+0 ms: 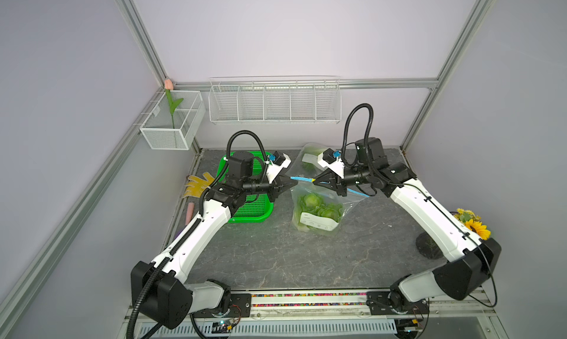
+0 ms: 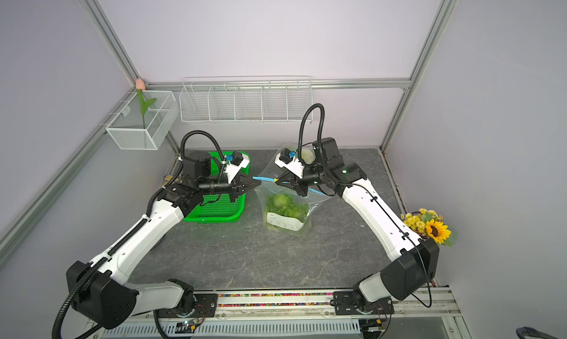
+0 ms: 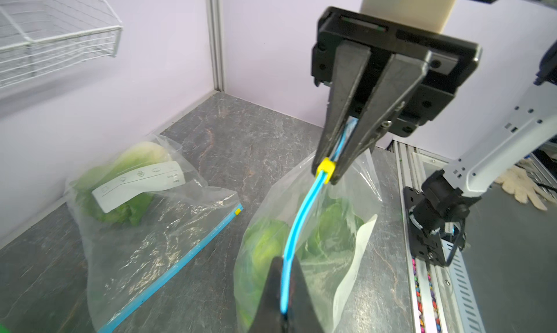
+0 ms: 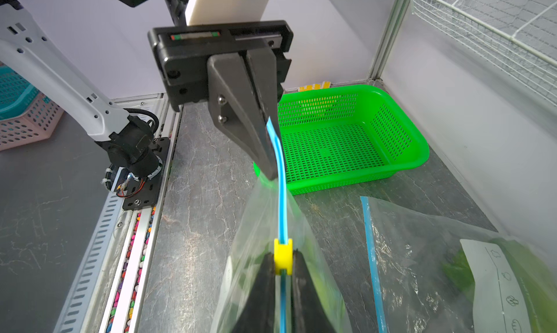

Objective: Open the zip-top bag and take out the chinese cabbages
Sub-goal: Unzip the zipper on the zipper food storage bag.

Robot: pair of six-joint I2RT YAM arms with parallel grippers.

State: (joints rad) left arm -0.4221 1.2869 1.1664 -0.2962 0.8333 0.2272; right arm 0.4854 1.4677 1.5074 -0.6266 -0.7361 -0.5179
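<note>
The zip-top bag (image 1: 319, 221) hangs between my two grippers above the table, clear, with a white label. Inside it, the chinese cabbages (image 1: 316, 204) show as round green heads, seen also in the left wrist view (image 3: 265, 250). My left gripper (image 3: 283, 258) is shut on one end of the bag's blue zip strip (image 3: 301, 214). My right gripper (image 4: 282, 253) is shut on the yellow slider (image 4: 282, 256) further along that strip. In both top views the two grippers, left (image 1: 294, 184) and right (image 2: 277, 181), face each other tip to tip.
A second clear bag (image 1: 310, 156) with greens lies flat behind the right gripper. A green perforated basket (image 1: 254, 208) sits under the left arm. A yellow glove (image 1: 198, 184) lies at the left edge, sunflowers (image 1: 472, 224) at the right. A wire rack (image 1: 274, 102) hangs on the back wall.
</note>
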